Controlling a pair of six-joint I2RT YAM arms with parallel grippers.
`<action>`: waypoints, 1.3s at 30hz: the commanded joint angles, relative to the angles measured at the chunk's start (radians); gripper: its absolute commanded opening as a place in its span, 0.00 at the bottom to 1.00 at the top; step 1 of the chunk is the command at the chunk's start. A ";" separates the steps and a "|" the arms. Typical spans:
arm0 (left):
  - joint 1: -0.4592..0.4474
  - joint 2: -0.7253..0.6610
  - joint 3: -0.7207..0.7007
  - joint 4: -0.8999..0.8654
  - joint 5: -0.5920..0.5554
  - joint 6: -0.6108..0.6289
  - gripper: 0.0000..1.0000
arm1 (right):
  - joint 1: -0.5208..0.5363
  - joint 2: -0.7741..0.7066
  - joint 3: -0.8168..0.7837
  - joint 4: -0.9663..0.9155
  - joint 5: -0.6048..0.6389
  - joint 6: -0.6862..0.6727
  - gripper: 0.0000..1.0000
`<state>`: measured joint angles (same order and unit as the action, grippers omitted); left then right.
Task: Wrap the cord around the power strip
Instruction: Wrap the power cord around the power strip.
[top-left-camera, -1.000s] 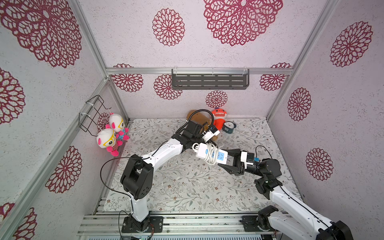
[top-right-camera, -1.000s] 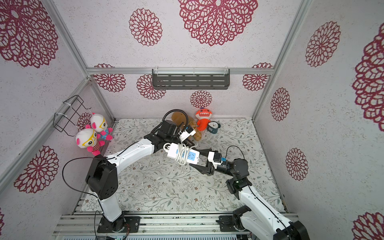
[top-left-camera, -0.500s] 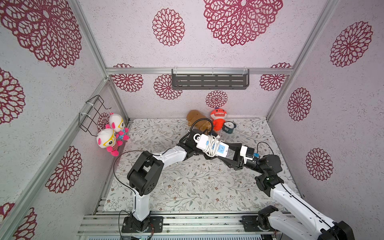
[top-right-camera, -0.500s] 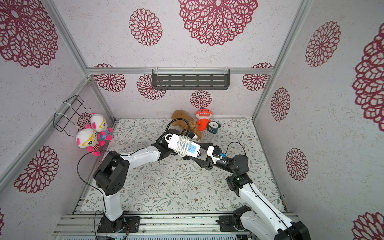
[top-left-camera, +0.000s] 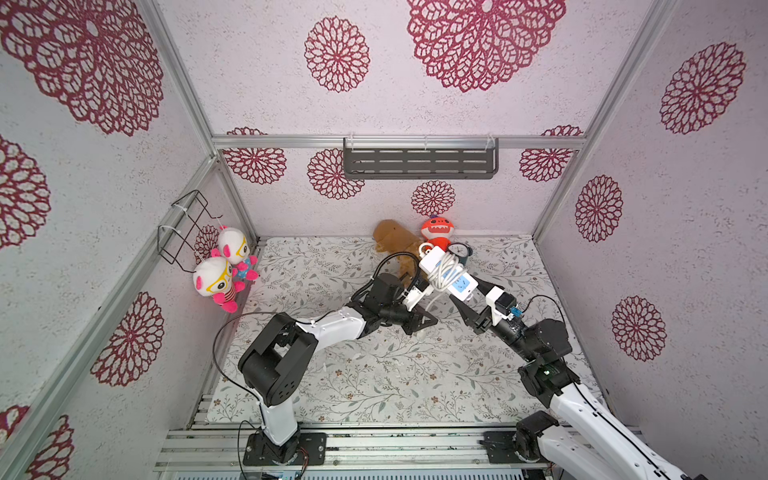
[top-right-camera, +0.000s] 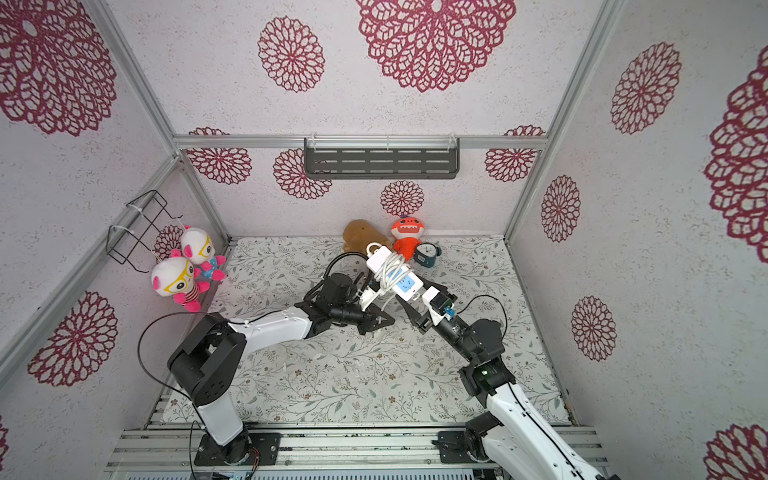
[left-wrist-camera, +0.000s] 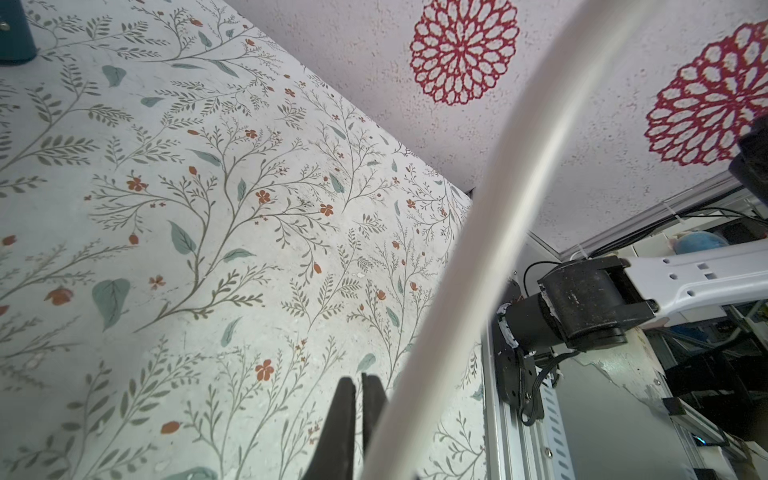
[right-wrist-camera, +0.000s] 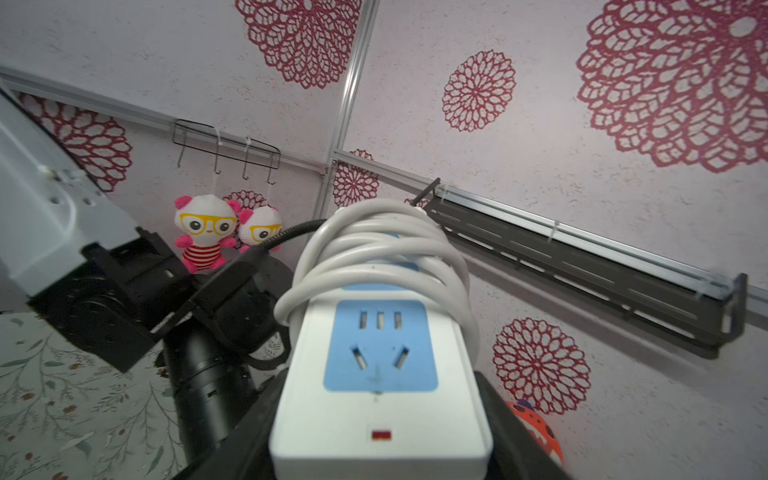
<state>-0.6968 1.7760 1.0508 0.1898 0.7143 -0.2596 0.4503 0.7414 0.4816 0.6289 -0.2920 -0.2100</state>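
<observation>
Tabletop (top-left-camera: 374, 374), 1: floral print, walled with red-rosette paper.
Arms, 2: left arm (top-left-camera: 332, 328) lies low across the tabletop; right arm (top-left-camera: 540, 345) reaches up toward the back.
Shelf (top-left-camera: 419, 164), 1: dark slotted metal, on the back wall.
Wire rack (top-left-camera: 183, 224), 1: black, on the side wall; 2 plush dolls (top-left-camera: 214, 282) in yellow glasses hang from it.
Brown plush (top-left-camera: 390, 239), 1, and orange plush (top-left-camera: 436, 230), 1: against the back wall.
Power strip (right-wrist-camera: 378, 374), 1: white, raised clear of the tabletop near the back, in front of the orange plush. It shows 2 blue socket panels, one half under the coils, and a small red mark at the gripped end.
Right gripper (right-wrist-camera: 380, 428): jaws clamped on the strip's sides.
Cord (right-wrist-camera: 374, 249), 1: white, several turns around the strip's middle; a loose length hangs below.
Left gripper (left-wrist-camera: 358, 386): jaws closed on the cord's loose length, blurred across that wrist view.
Clock (top-left-camera: 461, 249), 1: small, teal, partly hidden behind the strip in a top view; face too small to read.
</observation>
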 joint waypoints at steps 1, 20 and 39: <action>-0.017 -0.058 -0.037 0.041 -0.075 -0.043 0.04 | -0.013 -0.025 0.041 -0.036 0.254 -0.069 0.15; -0.180 -0.162 0.344 -0.841 -0.611 0.541 0.00 | -0.114 0.061 0.169 -0.466 0.183 -0.135 0.14; -0.210 -0.133 0.575 -1.050 -0.841 0.796 0.00 | -0.122 0.170 0.163 -0.665 -0.148 -0.252 0.12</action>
<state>-0.8959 1.6409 1.5723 -0.8387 -0.0490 0.4442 0.3347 0.8932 0.6144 0.0147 -0.3565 -0.3889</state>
